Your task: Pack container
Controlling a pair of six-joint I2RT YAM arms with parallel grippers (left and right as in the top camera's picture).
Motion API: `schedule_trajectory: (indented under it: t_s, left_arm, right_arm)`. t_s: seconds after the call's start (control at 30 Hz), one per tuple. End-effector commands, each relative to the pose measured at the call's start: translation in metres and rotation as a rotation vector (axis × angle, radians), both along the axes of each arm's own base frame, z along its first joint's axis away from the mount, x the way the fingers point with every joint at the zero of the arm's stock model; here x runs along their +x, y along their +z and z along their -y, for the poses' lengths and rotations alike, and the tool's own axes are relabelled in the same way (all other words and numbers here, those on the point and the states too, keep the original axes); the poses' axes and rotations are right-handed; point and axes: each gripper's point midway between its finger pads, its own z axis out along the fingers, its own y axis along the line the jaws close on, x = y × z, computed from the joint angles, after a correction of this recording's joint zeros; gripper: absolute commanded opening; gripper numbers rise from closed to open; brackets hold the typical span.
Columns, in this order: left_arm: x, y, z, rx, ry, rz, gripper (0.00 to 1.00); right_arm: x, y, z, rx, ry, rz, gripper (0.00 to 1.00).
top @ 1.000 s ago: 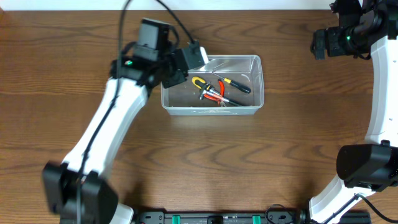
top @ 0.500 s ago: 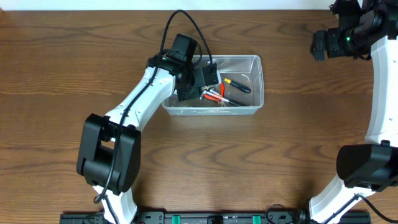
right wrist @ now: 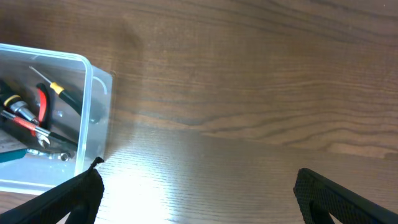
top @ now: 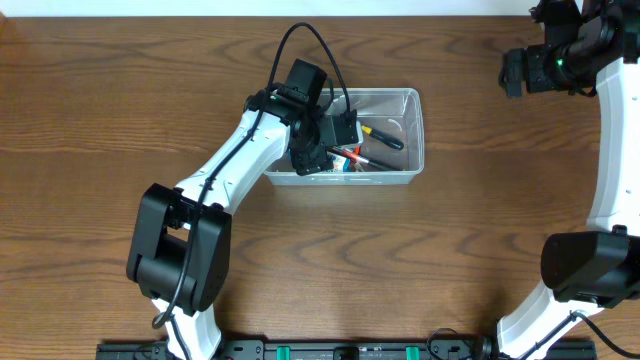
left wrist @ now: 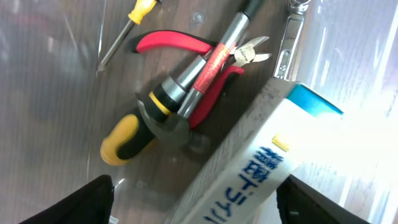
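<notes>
My left gripper (left wrist: 193, 200) hangs inside the container (top: 414, 140) with its jaws spread. The blue-and-white box (left wrist: 261, 158) lies tilted between them, resting free rather than pinched as far as I can judge, with the red pliers (left wrist: 171, 42) and yellow-handled screwdriver (left wrist: 127, 138) just ahead of the fingers. My right gripper (right wrist: 196, 186) is spread too, holding nothing over bare table (right wrist: 249, 74), with the container off to its left. I see nothing loose outside, so I reckon packing is nearly done, and only lifting the left arm clear is left.

Red pliers (left wrist: 169, 42) touch a yellow-black screwdriver (left wrist: 132, 135) beside a blue-and-white box (left wrist: 261, 163).
</notes>
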Motion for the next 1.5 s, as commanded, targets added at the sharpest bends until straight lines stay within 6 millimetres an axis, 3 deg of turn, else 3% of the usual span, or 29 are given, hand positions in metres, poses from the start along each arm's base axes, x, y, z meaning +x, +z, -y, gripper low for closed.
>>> schedule_trajectory:
  t_s: [0.0,0.33,0.5,0.6,0.83,0.97,1.03,1.2,1.33,1.47]
  left_arm:
    - [0.000,0.003,0.003,-0.012,-0.008,0.000,0.80]
    - [0.019,0.030,-0.001,-0.013,0.032,0.122,0.80]
    - [0.057,0.048,-0.002,-0.064,0.230,0.249,0.82]
    - [0.071,0.055,-0.008,-0.053,0.286,0.310,0.84]
    - [0.070,0.060,-0.026,-0.034,0.461,0.296,0.88]
    - [0.059,0.089,-0.038,-0.066,0.571,0.301,0.99]
    - [0.052,0.109,-0.046,-0.086,0.605,0.317,0.98]
    - [0.041,0.165,-0.088,-0.189,0.778,0.368,0.98]
    - [0.041,0.201,-0.150,-0.305,1.036,0.410,0.98]
    - [0.030,0.217,-0.216,-0.314,1.211,0.446,0.98]
  right_arm:
    - [-0.001,0.002,-0.002,-0.009,0.018,0.004,0.99]
    - [-0.001,0.002,-0.003,-0.009,0.019,0.005,0.99]
    - [-0.001,0.002,-0.003,-0.009,0.019,0.002,0.99]
    - [-0.002,0.001,-0.003,-0.008,0.019,0.000,0.99]
    - [-0.002,0.001,-0.003,-0.008,0.019,0.000,0.99]
    - [-0.001,0.002,-0.004,-0.002,0.021,0.002,0.99]
    - [0.002,0.003,-0.005,0.004,0.024,0.019,0.99]
    - [0.026,0.018,-0.014,0.064,0.033,0.134,0.99]
    - [0.050,0.035,-0.017,0.032,0.044,0.252,0.99]
    - [0.048,0.032,-0.026,0.025,0.057,0.235,0.99]
